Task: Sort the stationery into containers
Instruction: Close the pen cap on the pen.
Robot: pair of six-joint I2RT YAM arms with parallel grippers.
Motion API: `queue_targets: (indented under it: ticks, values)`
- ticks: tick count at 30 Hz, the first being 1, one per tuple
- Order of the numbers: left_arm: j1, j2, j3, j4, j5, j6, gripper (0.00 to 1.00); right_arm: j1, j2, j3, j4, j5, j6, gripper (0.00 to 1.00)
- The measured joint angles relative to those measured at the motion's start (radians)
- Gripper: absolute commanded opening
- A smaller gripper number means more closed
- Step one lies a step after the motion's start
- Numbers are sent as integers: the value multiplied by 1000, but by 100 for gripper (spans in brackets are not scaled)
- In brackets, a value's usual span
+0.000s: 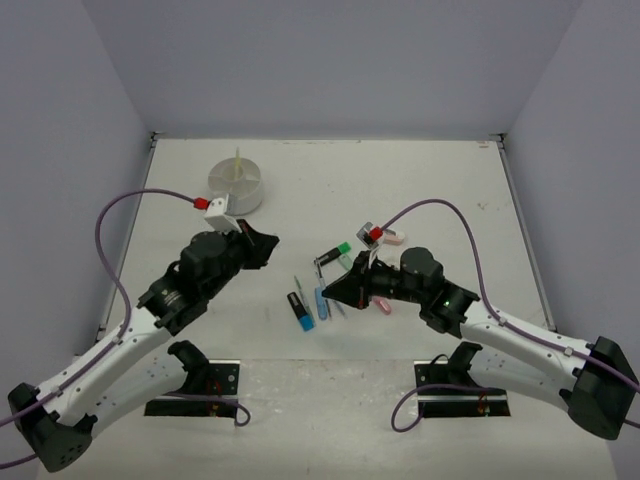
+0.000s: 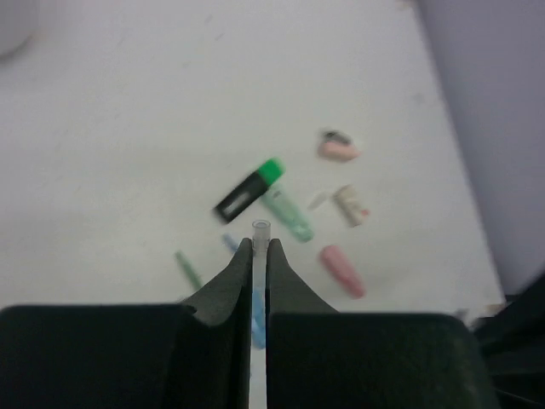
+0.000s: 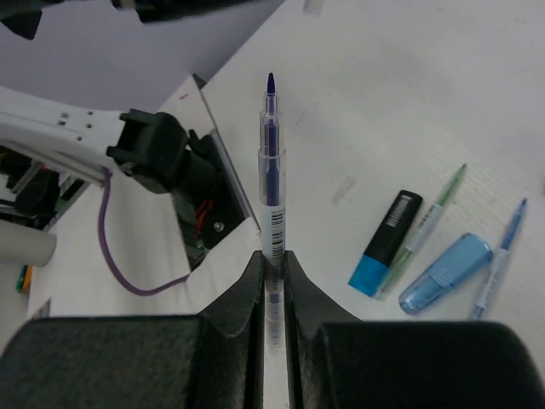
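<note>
Top external view, from the left: one round white tub point(image 1: 240, 202) sits far left on the table point(image 1: 420, 170), with one yellow stick point(image 1: 238, 160) standing in it. Near it hangs my left gripper point(image 2: 260, 249). Its jaws are pinched fully together on one thin clear pen point(image 2: 261, 228), whose end pokes out past the fingertips, clear of the table.

Loose in the middle I count:
- Five highlighters: one green-capped highlighter point(image 2: 249, 192), one pale green highlighter point(image 2: 288, 215), one pink highlighter point(image 2: 342, 271), one blue-capped highlighter point(image 3: 385, 243) and one pale blue highlighter point(image 3: 445, 273).
- Two erasers: one pink eraser point(image 2: 339, 151) and one tan eraser point(image 2: 351, 205).
- Two thin pens: one green pen point(image 3: 430, 217) and one light blue pen point(image 3: 500, 264).

On the right, my right gripper point(image 3: 272, 260) is clamped tight on one dark blue pen point(image 3: 271, 170) that juts out ahead of the fingers, above the table.

I judge the step to be carrying: each arm has a pen and nothing but the stick is binned. Next, I'd swing the left arm to the tub, hold the pen over a compartment and release. The right arm has the longer reach and should wait its turn.
</note>
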Motion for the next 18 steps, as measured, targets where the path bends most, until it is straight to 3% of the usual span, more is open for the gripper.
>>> queue_targets:
  ticks: [4, 8, 18]
  values:
    - [-1, -150, -63, 385, 187, 91, 0, 18, 31, -29, 203, -76, 54, 0]
    - [-1, -141, -74, 600, 322, 121, 0, 40, 53, -19, 299, -101, 69, 0]
    - [-1, -119, -139, 736, 430, 121, 0, 43, 88, 49, 307, -95, 69, 0]
